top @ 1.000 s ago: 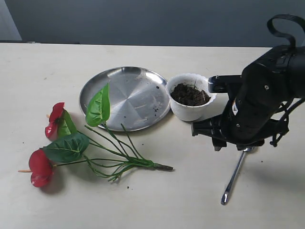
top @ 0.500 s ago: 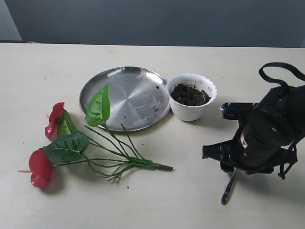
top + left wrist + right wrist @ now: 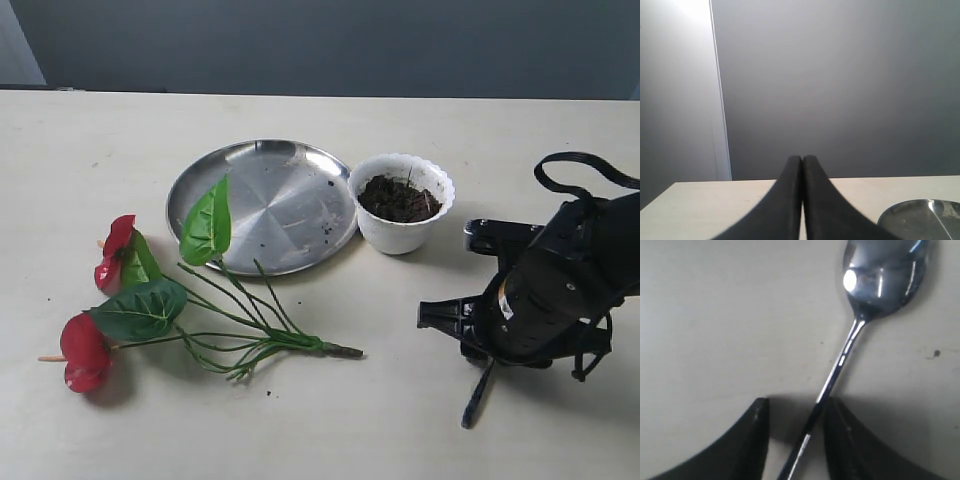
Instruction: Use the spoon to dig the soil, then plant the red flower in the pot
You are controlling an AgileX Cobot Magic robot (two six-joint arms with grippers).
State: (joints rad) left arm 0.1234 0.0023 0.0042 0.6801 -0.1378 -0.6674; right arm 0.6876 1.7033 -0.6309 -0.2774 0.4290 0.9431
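Note:
The silver spoon (image 3: 476, 397) lies on the table, near the front right. Only its handle end shows from under my right arm (image 3: 545, 300). In the right wrist view the spoon (image 3: 883, 279) lies flat, and my right gripper (image 3: 796, 405) stands open with the thin handle between its fingers, close to one of them. The white scalloped pot (image 3: 400, 236) holds dark soil (image 3: 398, 198) and stands farther back than the arm. The red flower (image 3: 140, 305) lies on its side at the left. My left gripper (image 3: 802, 161) is shut on nothing, above the table.
A wide steel plate (image 3: 272, 190) lies to the left of the pot, with a flower leaf over its rim; its edge (image 3: 925, 215) shows in the left wrist view. A few soil crumbs lie on the plate and table.
My right arm has moved away from the pot toward the table's front edge and come down over the spoon's handle, covering more of it. The flower, pot and plate have not moved.

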